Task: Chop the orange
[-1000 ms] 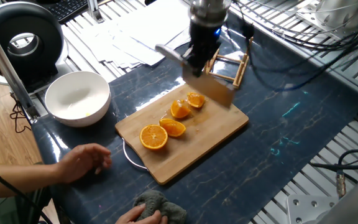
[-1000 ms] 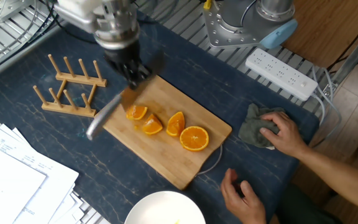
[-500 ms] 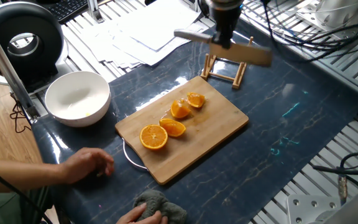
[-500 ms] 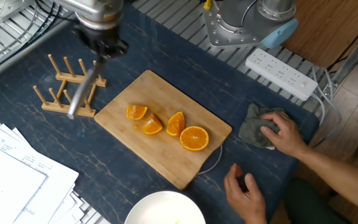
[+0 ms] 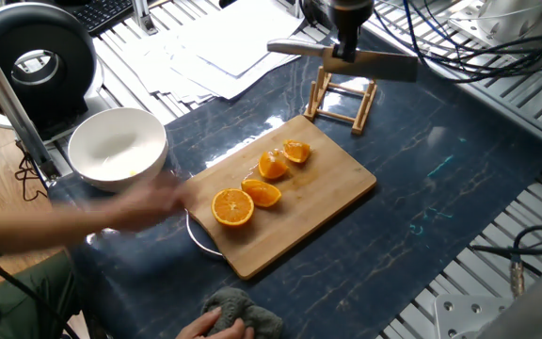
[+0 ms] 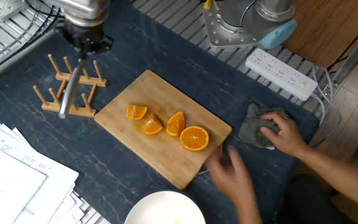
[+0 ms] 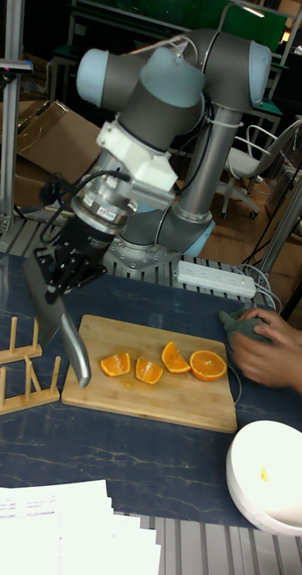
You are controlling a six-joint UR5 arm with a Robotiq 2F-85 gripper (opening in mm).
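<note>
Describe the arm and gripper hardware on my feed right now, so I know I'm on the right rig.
The UR5 arm has dark grey, rounded links with light blue caps on the joints. A white block sits at the wrist, above a silver ribbed ring. Black cables run beside the wrist. The gripper is black, with chunky fingers. The base is a silver metal mount with a light blue cap.

My gripper is holding the knife above the wooden rack, which is sitting just beside the cutting board. Four fruit pieces are lying in a row on the board: the orange is sitting between two others, the round half at the end nearest the bowl.
</note>
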